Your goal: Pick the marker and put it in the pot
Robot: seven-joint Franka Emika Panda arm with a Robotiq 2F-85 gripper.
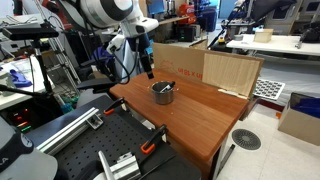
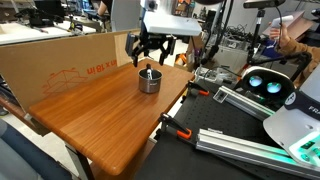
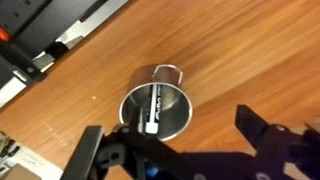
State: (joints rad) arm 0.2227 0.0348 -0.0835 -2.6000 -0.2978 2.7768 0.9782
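Observation:
The shiny metal pot (image 1: pixel 163 93) stands on the wooden table near its far side, and shows in both exterior views (image 2: pixel 149 80). In the wrist view the pot (image 3: pixel 176 118) is seen from above, and the marker (image 3: pixel 156 107) lies inside it, dark with white print and a pale end. My gripper (image 3: pixel 180 135) is open and empty, its fingers spread, just above and beside the pot. In the exterior views the gripper (image 1: pixel 147 70) hangs over the pot (image 2: pixel 150 55).
A cardboard wall (image 1: pixel 210 68) lines the back edge of the wooden table (image 1: pixel 190 115). Orange-handled clamps (image 1: pixel 150 146) are fixed to the black board beside the table. Metal rails and equipment (image 2: pixel 240 100) lie beside the table.

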